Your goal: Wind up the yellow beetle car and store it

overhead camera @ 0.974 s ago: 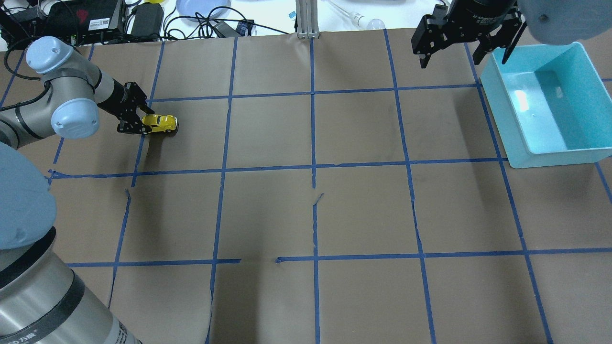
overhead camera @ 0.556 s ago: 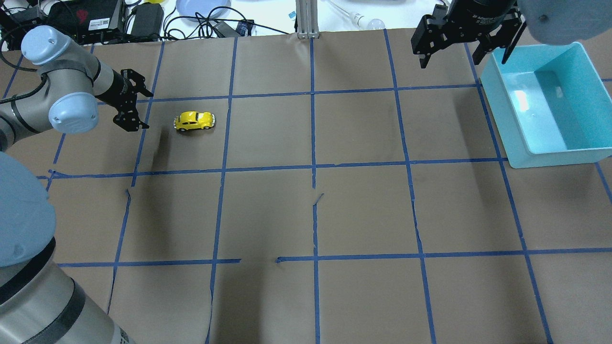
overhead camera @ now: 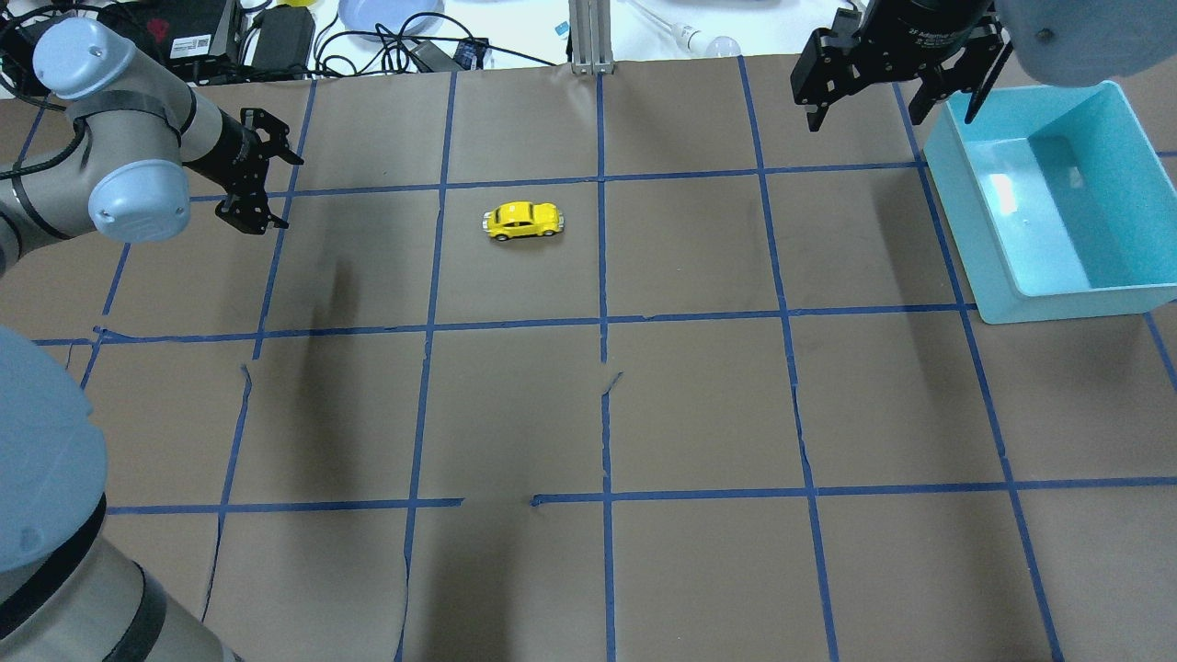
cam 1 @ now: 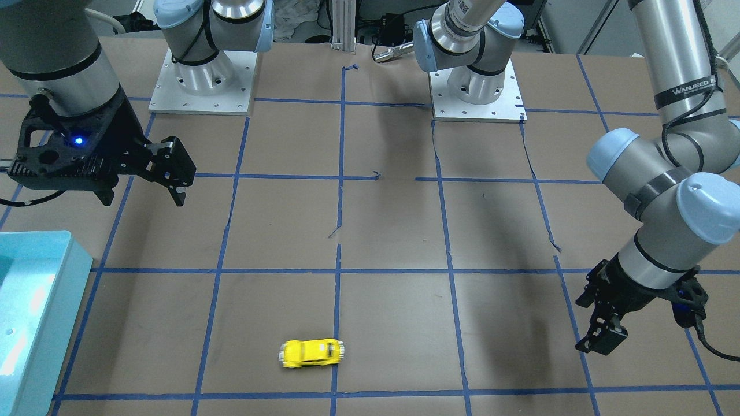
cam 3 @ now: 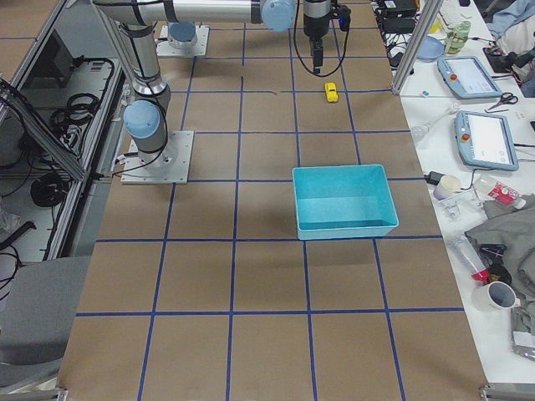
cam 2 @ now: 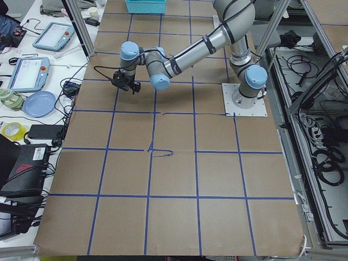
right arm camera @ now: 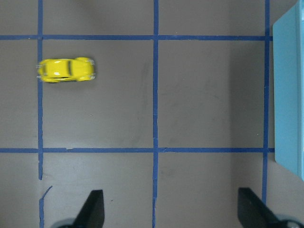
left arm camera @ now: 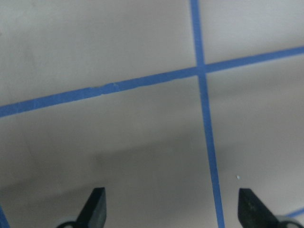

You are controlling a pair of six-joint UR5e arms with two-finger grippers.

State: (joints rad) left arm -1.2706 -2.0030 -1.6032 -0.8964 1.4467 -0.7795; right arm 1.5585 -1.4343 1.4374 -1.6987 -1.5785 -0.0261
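The yellow beetle car (overhead camera: 523,221) stands alone on the brown paper near the middle of the far row. It also shows in the front view (cam 1: 312,353), blurred, in the right wrist view (right arm camera: 66,70) and in the right side view (cam 3: 331,91). My left gripper (overhead camera: 262,169) is open and empty, raised at the far left, well away from the car. Its fingertips (left arm camera: 97,204) frame bare paper. My right gripper (overhead camera: 890,98) is open and empty, high beside the teal bin (overhead camera: 1103,285).
The teal bin (cam 1: 52,300) stands empty at the table's right end, also in the right side view (cam 3: 344,225). Cables, a blue plate (overhead camera: 386,14) and power bricks lie beyond the far edge. Blue tape lines grid the paper.
My left gripper has let go of the car, opened and risen. The car has rolled right across about one grid square. The right arm has not moved.
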